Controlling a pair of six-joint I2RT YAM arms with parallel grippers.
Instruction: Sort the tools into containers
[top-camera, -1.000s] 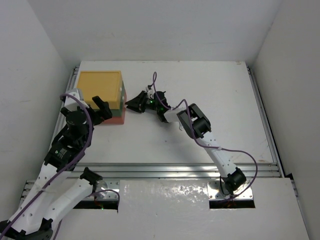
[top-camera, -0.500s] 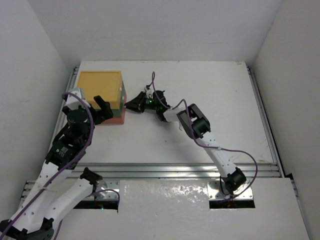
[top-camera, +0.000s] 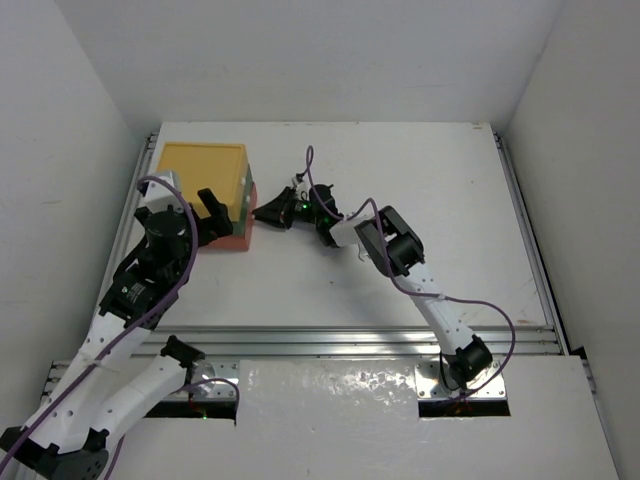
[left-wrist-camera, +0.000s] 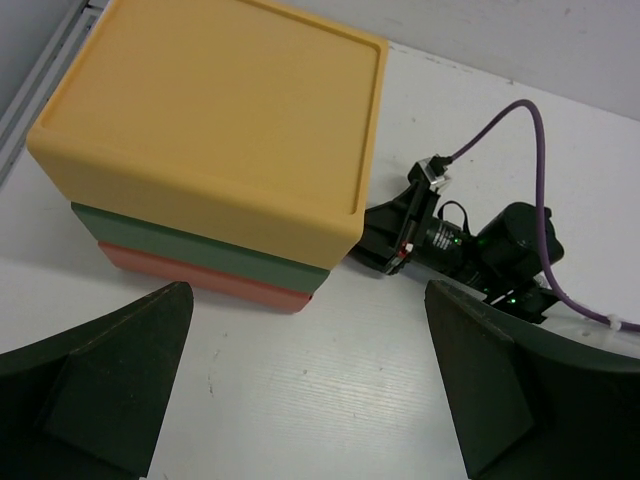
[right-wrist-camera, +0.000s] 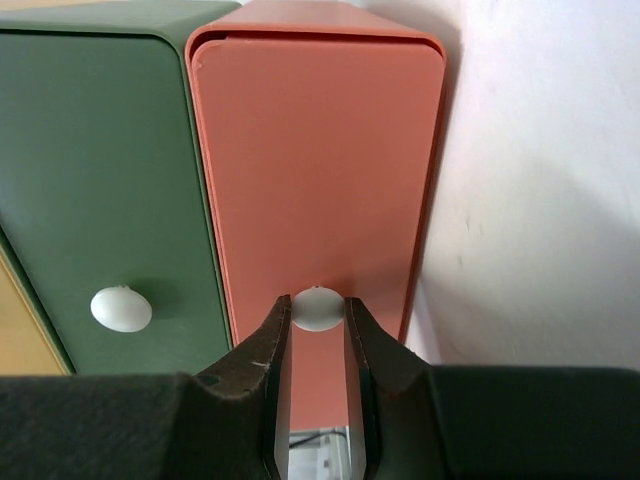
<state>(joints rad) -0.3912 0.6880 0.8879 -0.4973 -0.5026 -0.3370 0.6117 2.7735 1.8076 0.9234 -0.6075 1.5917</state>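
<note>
The containers are a stack of three drawer boxes: yellow on top (top-camera: 200, 172), dark green in the middle (left-wrist-camera: 200, 250), red-orange at the bottom (left-wrist-camera: 200, 285). In the right wrist view the red-orange drawer front (right-wrist-camera: 310, 160) and the green drawer front (right-wrist-camera: 100, 160) each carry a white knob. My right gripper (right-wrist-camera: 318, 315) is shut on the red-orange drawer's knob (right-wrist-camera: 318, 306); from above it (top-camera: 262, 210) sits at the stack's right side. My left gripper (left-wrist-camera: 310, 400) is open and empty over bare table, close to the stack's near side (top-camera: 205, 222). A tool's end is in view beside my right arm.
The white table (top-camera: 400, 180) is bounded by grey walls and a metal rail (top-camera: 350, 340) along its near edge. The right arm's purple cable (left-wrist-camera: 540, 190) loops above its wrist, to the right of the stack.
My left gripper has stayed almost still at the stack's near side. My right gripper stays at the red-orange drawer's front.
</note>
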